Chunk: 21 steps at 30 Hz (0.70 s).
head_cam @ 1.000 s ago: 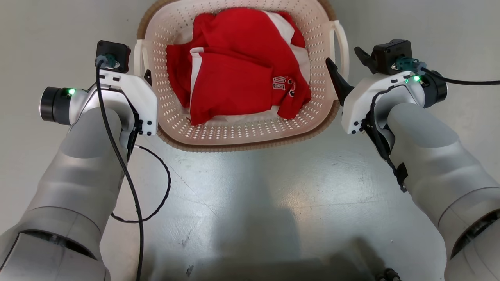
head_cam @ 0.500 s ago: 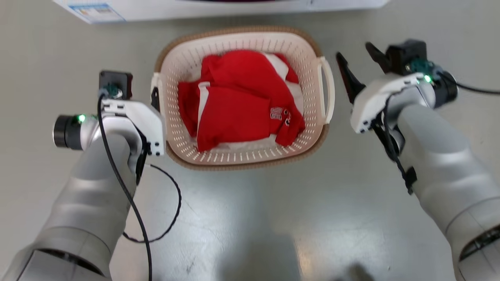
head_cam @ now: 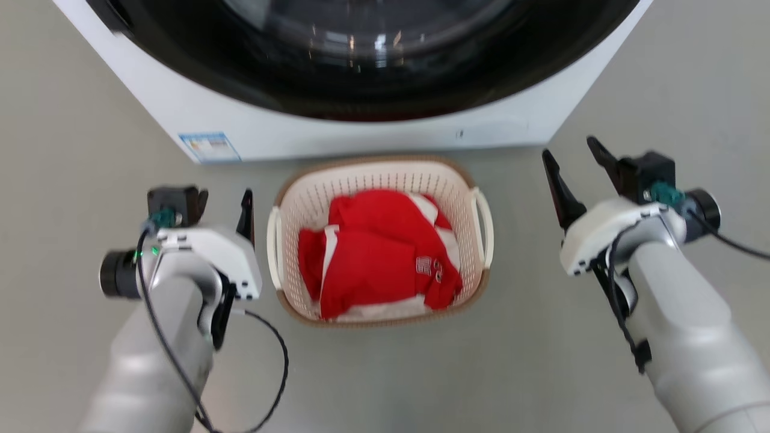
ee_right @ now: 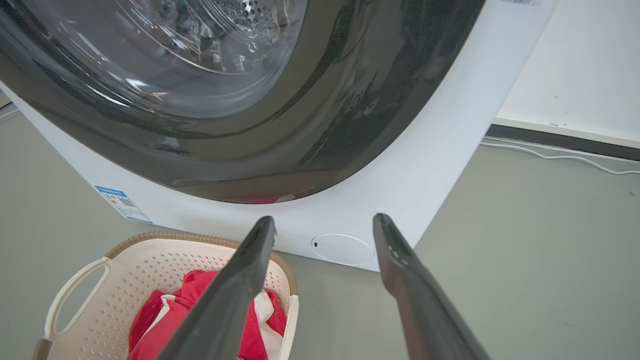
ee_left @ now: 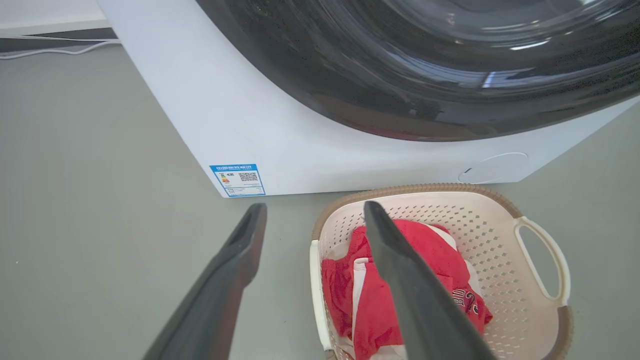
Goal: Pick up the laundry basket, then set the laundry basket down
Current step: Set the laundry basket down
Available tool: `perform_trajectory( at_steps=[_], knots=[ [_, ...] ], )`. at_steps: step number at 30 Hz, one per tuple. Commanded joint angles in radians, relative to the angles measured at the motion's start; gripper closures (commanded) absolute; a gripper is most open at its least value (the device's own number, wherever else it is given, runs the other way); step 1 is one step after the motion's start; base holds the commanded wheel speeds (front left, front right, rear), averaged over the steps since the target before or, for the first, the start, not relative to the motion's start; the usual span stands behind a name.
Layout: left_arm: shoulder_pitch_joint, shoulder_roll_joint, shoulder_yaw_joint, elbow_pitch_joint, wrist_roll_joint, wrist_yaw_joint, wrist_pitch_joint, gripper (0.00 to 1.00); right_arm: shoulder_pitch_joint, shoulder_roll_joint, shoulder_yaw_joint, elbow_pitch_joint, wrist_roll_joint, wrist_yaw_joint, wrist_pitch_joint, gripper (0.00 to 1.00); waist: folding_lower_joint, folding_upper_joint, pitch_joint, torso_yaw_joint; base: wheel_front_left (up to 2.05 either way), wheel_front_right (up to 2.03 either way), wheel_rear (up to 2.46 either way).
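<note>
Head view sets the laundry basket [head_cam: 373, 179] at centre frame on the grey floor [head_cam: 529, 361]. Its far brown rim lies close to the white front of the washing machine [head_cam: 337, 129], with a thin strip of floor between them. Open floor runs to the left, to the right and below the basket down to the bottom edge.

The left gripper [head_cam: 225, 201] stands just beside the left loop handle [head_cam: 272, 246], with a slit of floor showing between them. The right gripper [head_cam: 569, 148] is well apart from the right loop handle [head_cam: 486, 228], across a broad band of bare floor.

The upper edge cuts off the machine and most of its dark round door [head_cam: 361, 54]. This view is slightly blurred, so the print on the blue-edged label [head_cam: 209, 147] cannot be read. Red clothing [head_cam: 373, 264] covers the basket's bottom. The black block on the left wrist hides most of that gripper's outer finger.

Both pale forearms rise from the bottom corners, fingers pointing up the frame toward the machine.

Left wrist view shows the left gripper [ee_left: 314, 207] spread wide with nothing between its fingers. The right-hand finger crosses in front of the basket [ee_left: 480, 220], which sits at lower right and is cut by the bottom edge.

Right wrist view shows the right gripper [ee_right: 324, 220] equally spread and empty. Its left-hand finger overlaps the basket [ee_right: 150, 265] at lower left. A white cord [ee_right: 560, 157] lies on the floor at the right edge.
</note>
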<state>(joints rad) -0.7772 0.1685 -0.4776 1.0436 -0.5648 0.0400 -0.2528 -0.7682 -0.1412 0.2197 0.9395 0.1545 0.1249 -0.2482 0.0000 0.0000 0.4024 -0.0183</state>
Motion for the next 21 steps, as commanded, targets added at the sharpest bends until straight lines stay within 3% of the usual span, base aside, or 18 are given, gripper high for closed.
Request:
perform_trajectory(
  at_steps=[1,10,21],
  knots=[
    [0.032,0.039,0.035,-0.035,0.001,0.007,-0.009,0.0,0.041,0.012,-0.003,-0.035,-0.02,0.006,-0.013,0.0,0.0,0.0,-0.095,0.002,0.0,0.0,0.0],
    [0.318,0.064,0.196,-0.326,0.08,0.031,-0.009,0.0,0.241,0.018,-0.099,-0.234,-0.109,0.006,-0.014,0.0,0.0,0.0,-0.249,-0.015,0.0,0.0,0.0],
    [0.628,0.052,0.346,-0.597,0.182,0.015,-0.009,0.0,0.483,0.013,-0.15,-0.45,-0.124,0.006,-0.014,0.0,0.0,0.0,-0.363,-0.027,0.0,0.0,0.0]
  ],
)
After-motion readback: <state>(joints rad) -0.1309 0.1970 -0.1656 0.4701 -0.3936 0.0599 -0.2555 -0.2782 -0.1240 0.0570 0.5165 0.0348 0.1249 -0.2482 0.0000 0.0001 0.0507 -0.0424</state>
